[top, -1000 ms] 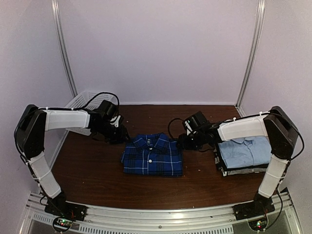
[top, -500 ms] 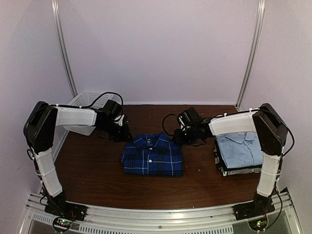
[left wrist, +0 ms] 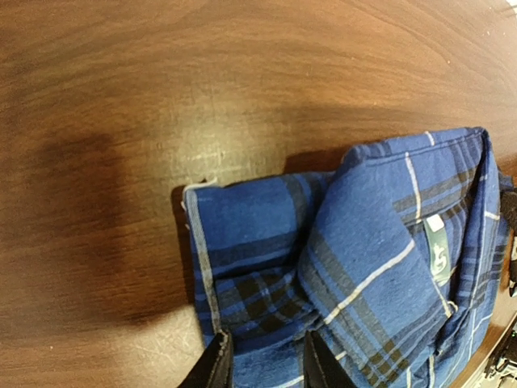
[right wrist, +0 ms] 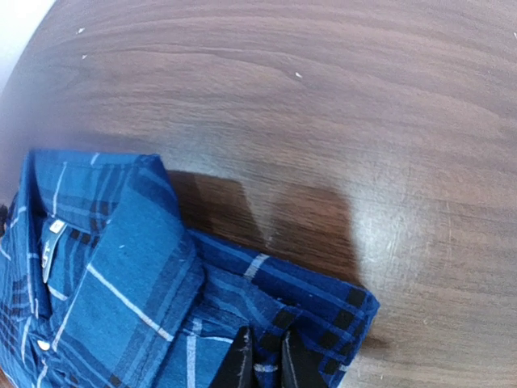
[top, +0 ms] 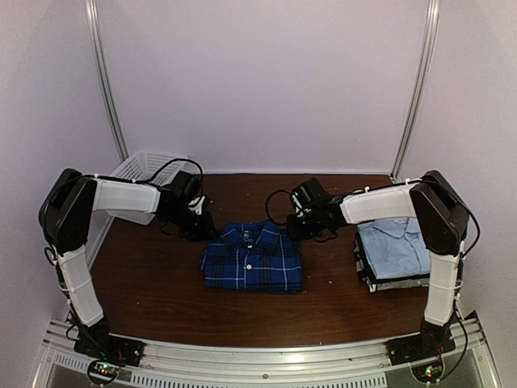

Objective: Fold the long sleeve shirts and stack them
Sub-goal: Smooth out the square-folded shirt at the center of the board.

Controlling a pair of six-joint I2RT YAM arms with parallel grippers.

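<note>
The dark blue-and-black plaid shirt lies folded in the middle of the table, collar toward the far side. My left gripper is at its far left corner. In the left wrist view the fingers stand apart with the plaid cloth between them. My right gripper is at the far right corner. In the right wrist view its jaws are nearly together, pinching a fold of the plaid shirt. The light blue shirt tops a stack of folded shirts at the right.
A white lattice basket stands at the far left, behind the left arm. Bare brown table lies in front of the plaid shirt and to its left. The stack sits near the right table edge.
The right arm has reached farther in. The left gripper came down a little at the plaid shirt's far left corner. The right gripper moved left and away onto its far right corner.
</note>
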